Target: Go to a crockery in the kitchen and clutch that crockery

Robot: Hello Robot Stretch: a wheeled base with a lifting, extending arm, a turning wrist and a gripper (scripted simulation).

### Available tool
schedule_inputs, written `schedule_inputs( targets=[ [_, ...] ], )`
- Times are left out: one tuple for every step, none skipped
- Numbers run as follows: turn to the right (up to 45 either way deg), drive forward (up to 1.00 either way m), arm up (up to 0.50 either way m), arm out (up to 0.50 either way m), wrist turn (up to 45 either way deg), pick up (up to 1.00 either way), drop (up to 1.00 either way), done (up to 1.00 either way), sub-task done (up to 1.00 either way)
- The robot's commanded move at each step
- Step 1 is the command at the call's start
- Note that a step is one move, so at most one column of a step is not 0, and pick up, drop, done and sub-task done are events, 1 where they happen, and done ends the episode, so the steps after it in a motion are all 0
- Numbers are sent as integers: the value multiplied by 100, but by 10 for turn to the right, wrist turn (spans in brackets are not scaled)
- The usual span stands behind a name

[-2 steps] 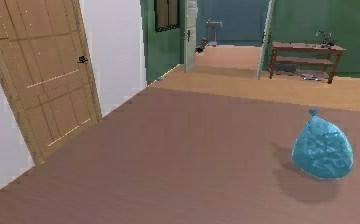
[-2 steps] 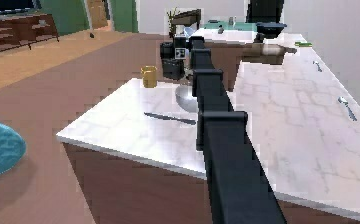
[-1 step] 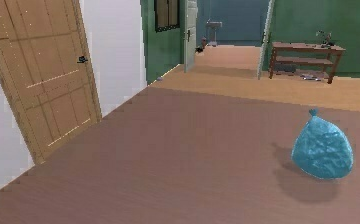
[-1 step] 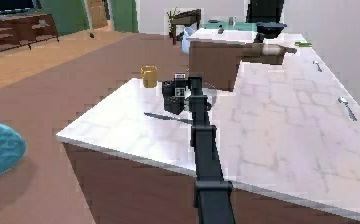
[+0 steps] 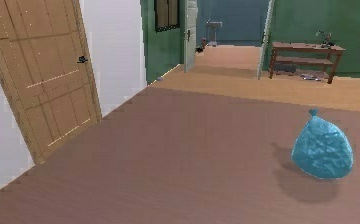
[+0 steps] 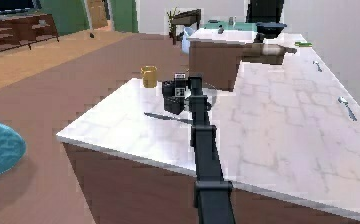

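Forward view: brown floor runs to a doorway in a green wall. A wooden door [image 5: 46,80] is at the left, a low wooden table [image 5: 306,58] stands far off at the right, and a blue bag [image 5: 323,148] sits on the floor near the right edge. The bag is bunched at the top, and what is in it cannot be seen.

Arm side view: the arm [image 6: 206,150] reaches out over a pale marble counter [image 6: 288,120]. The end effector [image 6: 168,90] is near the counter's far left corner. Just beside it stands a small yellow cup [image 6: 148,76], upright on the counter; this is probably the crockery to take. Nothing can be made out inside the cup. Whether the end effector touches the cup or holds anything cannot be told. A knife [image 6: 166,116] lies flat near the arm, and more cutlery [image 6: 346,108] lies well apart at the right.

The drive to the kitchen looks done, and the grasp is the step in hand. The next move calls for lining the fingers up around the cup without tipping it over the nearby edge.
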Motion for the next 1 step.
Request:
schedule_inputs(
  targets=[
    [0,0,10,0,0,0,0,0,0]
  ],
)
